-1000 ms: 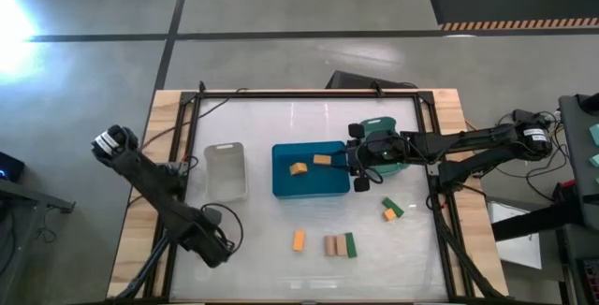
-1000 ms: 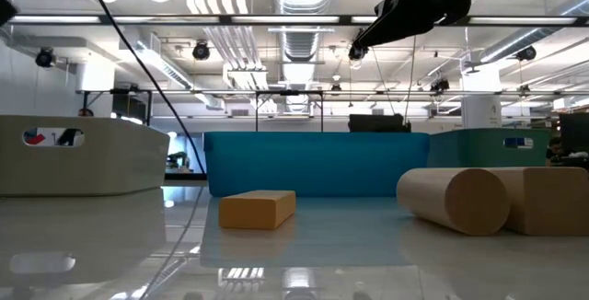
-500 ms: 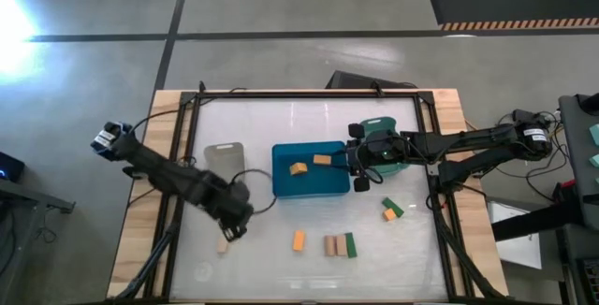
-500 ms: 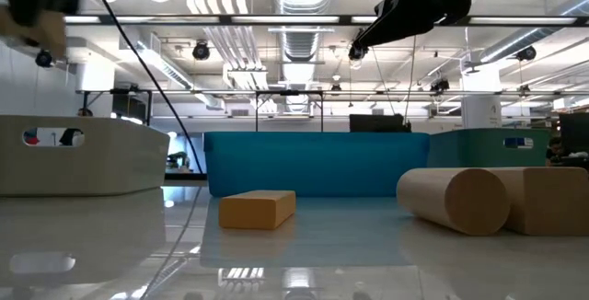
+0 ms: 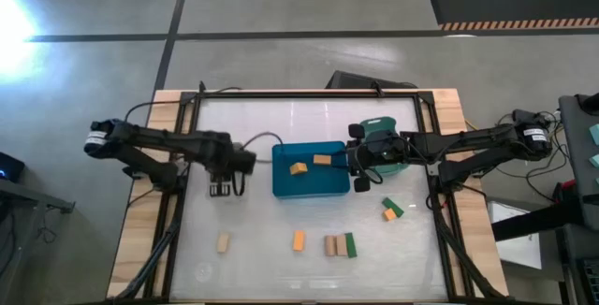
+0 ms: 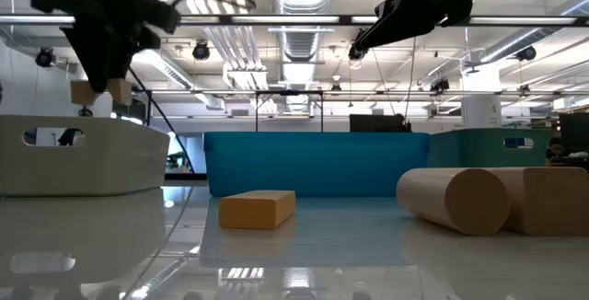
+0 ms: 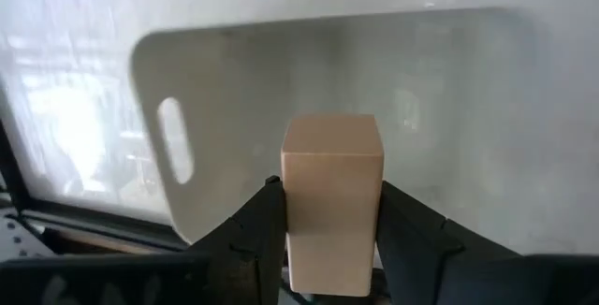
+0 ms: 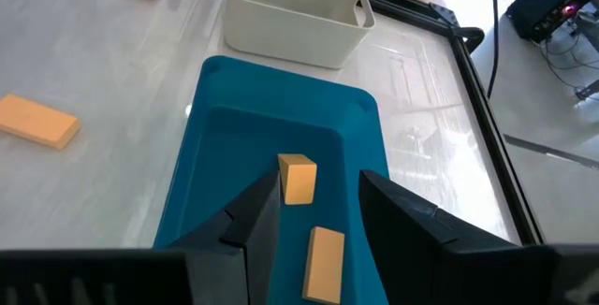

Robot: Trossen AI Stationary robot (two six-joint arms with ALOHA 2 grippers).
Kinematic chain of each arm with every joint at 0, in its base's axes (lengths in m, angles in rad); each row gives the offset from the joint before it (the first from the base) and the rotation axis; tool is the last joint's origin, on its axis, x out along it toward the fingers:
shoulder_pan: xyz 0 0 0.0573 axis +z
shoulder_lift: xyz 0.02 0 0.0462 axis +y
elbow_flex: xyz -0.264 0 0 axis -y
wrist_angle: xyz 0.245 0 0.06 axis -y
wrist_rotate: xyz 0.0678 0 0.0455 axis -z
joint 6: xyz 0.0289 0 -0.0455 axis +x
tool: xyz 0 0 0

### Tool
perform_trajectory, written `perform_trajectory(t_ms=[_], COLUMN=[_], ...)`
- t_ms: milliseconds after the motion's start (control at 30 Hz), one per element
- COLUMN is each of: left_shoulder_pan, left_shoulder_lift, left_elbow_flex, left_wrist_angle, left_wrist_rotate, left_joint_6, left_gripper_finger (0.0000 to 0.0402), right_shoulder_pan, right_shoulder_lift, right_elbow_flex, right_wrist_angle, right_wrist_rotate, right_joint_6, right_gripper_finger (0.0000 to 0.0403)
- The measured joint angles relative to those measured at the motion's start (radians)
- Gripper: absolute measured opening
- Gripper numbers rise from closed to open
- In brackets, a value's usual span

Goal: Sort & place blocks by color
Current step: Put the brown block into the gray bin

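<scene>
Left hand: above the clear bin, clenched on a tan block that stands upright between its two fingers. From table height the block hangs just above the bin's rim.

Right hand: hovers at the right edge of the blue bin. The fingers stand a little apart and nothing shows between them; whether they count as released I cannot tell.

Clear bin: pale, with a slot handle, at the left of the tabletop, mostly hidden from above by the left hand.

Blue bin: mid tabletop, holding two orange blocks, one near its middle and one toward the right hand.

Teal bin: just behind the right arm, partly covered by it.

Loose blocks, front of tabletop: a tan one at the left; an orange one further right; then two tan ones side by side, touching a green one.

Loose blocks, right: a green one and an orange one, touching, near the frame.
</scene>
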Motion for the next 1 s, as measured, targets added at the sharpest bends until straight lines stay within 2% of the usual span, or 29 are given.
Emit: perform_trajectory(t_ms=[200, 433, 733, 1000], left_shoulder_pan=[0.149, 0.253, 0.274, 0.274], left_shoulder_lift=[-0.051, -0.058, -0.023, -0.008], left_elbow_flex=[-0.143, -0.291, -0.343, -0.343], left_wrist_angle=[0.155, 0.278, 0.388, 0.400], left_wrist_rotate=[0.001, 0.008, -0.009, -0.065], left_joint_6=[0.161, 0.257, 0.264, 0.264], left_gripper_finger=[0.0116, 0.0116, 0.0118, 0.0155], right_shoulder_pan=[0.000, 0.000, 0.000, 0.000], right_shoulder_lift=[0.000, 0.000, 0.000, 0.000], right_elbow_flex=[0.000, 0.000, 0.000, 0.000], right_wrist_angle=[0.000, 0.000, 0.003, 0.000], right_wrist_rotate=[0.000, 0.000, 0.000, 0.000], right_joint_6=[0.000, 0.000, 0.000, 0.000], right_gripper_finger=[0.0139, 0.0139, 0.0139, 0.0139])
